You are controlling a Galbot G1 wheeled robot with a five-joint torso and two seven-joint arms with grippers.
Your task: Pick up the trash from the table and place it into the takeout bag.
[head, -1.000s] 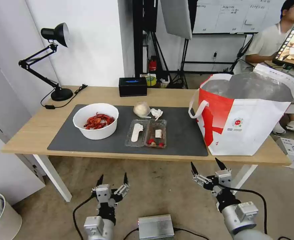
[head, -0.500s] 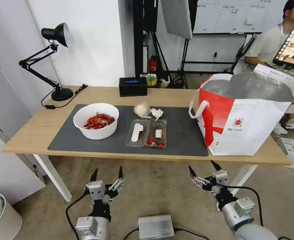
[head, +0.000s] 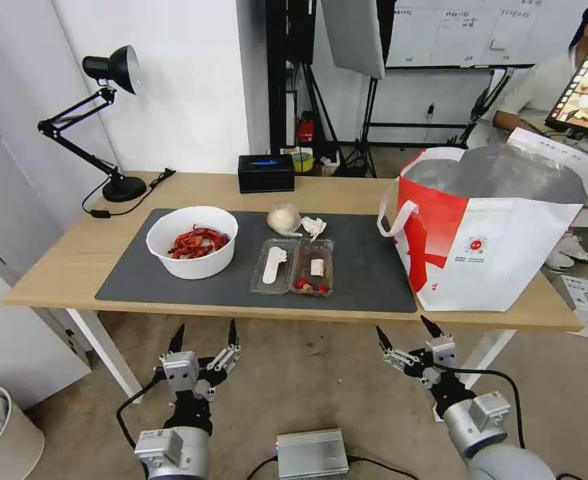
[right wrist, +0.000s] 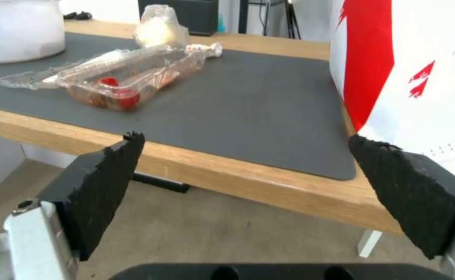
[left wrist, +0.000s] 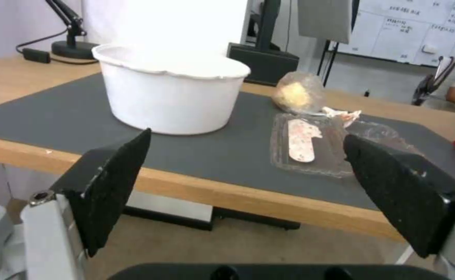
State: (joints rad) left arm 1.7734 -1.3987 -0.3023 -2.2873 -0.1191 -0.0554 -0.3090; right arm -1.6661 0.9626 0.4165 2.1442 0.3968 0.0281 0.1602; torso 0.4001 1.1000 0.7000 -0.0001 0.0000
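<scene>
I see both arms low in front of the table [head: 61,267], below its near edge, nothing held. The left gripper [head: 204,332] stands wide, fingers pointing up toward the table; the right gripper [head: 404,330] is likewise wide, tilted a little toward the left one. Ahead of and above the left gripper, on the mat [head: 367,273], sits the bowl [head: 194,263] with red scraps inside; in the left wrist view the bowl [left wrist: 173,99] stands beyond the table edge, between the two fingertips [left wrist: 116,182] but nearer the one on that side. The clear box [head: 294,267] lies open and flat on the mat, ahead of the gap between my two grippers, closer to the left one's line. In the right wrist view the box [right wrist: 113,79] lies beyond the table edge, toward the left-arm side of the right gripper, with red bits in one half. Just behind the box, farther from both grippers, are the beige lump [head: 283,219] and the tissue wad [head: 313,227], the two side by side and close; whether they touch I cannot tell. The bag [head: 494,240] stands upright on the table's right end, ahead of and above the right gripper and slightly to its right, mouth open and foil lining showing. In the right wrist view the bag [right wrist: 419,77] rises just past the mat's edge. The black box [head: 265,173] sits at the far edge of the table, well beyond both grippers.
</scene>
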